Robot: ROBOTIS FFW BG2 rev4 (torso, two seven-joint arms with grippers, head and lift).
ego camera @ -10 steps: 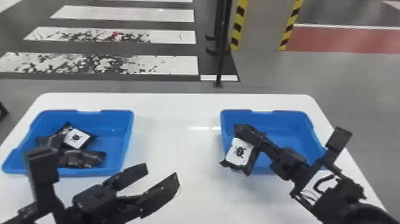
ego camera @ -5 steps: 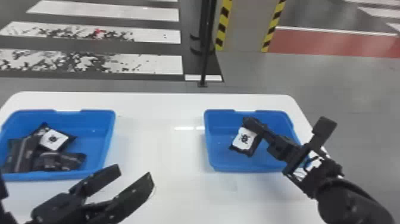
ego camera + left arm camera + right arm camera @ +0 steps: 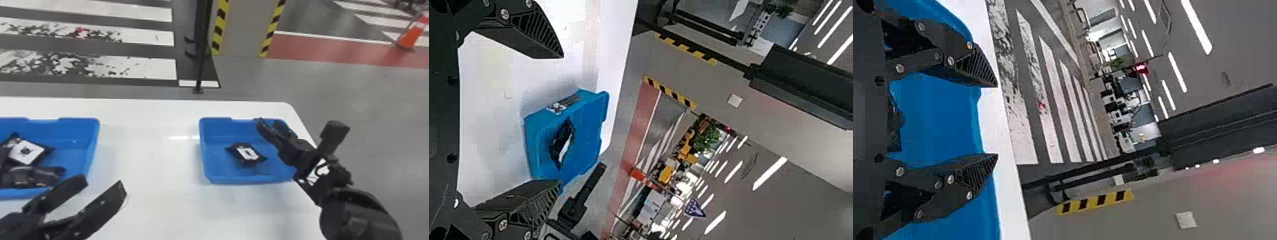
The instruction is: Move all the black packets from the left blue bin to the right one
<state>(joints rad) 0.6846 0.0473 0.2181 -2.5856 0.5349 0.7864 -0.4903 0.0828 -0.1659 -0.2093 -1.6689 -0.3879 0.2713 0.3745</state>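
I'm seeing the right tool spreading wide and empty over the right bin, where a black packet is lying. The left tool, also gaping, is hanging near the left bin. Its bunched packets are overlapping, so a careless pinch is risking dragging two or slipping off slick wrapping.

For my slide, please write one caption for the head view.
Black packet inside right blue bin; more black packets in left blue bin.
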